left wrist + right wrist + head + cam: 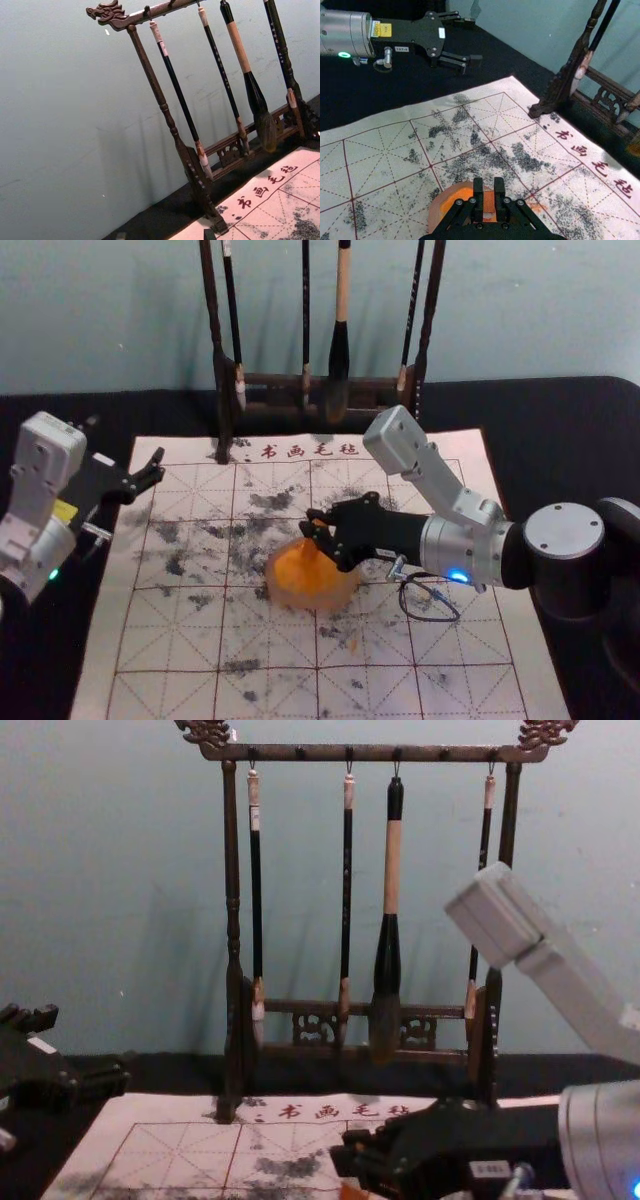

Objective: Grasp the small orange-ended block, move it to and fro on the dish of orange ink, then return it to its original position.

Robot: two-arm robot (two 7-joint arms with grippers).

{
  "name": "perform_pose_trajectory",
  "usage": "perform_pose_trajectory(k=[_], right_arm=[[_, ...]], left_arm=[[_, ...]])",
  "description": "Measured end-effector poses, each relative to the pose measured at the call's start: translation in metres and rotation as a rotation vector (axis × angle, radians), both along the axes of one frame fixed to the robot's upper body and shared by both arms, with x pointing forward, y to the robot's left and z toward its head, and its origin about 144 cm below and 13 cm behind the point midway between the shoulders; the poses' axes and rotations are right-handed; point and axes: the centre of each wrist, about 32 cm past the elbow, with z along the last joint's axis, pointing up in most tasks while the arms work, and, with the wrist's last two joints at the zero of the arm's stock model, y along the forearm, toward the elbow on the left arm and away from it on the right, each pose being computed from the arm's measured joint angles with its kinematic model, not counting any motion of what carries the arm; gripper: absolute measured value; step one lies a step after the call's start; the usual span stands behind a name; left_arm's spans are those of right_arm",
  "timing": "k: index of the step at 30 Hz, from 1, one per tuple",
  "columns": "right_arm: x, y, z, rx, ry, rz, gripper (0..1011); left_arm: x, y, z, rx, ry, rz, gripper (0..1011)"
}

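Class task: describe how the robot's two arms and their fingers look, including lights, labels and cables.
The left arm and right arm both pair silver-grey metal sections with black ones, ending in black fingers. The left carries a yellow label and a green light; the right has a blue light and a looped dark cable.

We see the block (489,201), small and orange, pinched between the fingers of the right gripper (318,534), above the dish (309,604). We cannot tell whether its lower end meets the ink (303,582). The dish is round, with a pale, peach-tinted rim and bright orange ink inside; we find it lying flat on the gridded mat (470,695).
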Motion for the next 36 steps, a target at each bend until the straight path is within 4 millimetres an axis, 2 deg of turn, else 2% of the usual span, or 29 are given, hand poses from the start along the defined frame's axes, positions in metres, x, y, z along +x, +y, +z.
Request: perform_pose_trajectory(k=[9, 20, 29, 36], right_arm=[[-0.004, -0.009, 0.013, 0.04, -0.019, -0.003, 126], [-0.015, -0.037, 0.041, 0.127, -0.021, -0.047, 126], [-0.026, -0.065, 0.047, 0.163, 0.044, -0.16, 126], [-0.031, -0.076, 0.044, 0.167, 0.106, -0.239, 126]], left_arm=[[0.0, 0.0, 0.0, 0.0, 0.0, 0.0, 1001], [0.0, 0.0, 0.0, 0.0, 0.0, 0.0, 1001], [0.0, 0.0, 0.0, 0.0, 0.0, 0.0, 1001], [0.0, 0.0, 0.0, 0.0, 0.0, 0.0, 1001]])
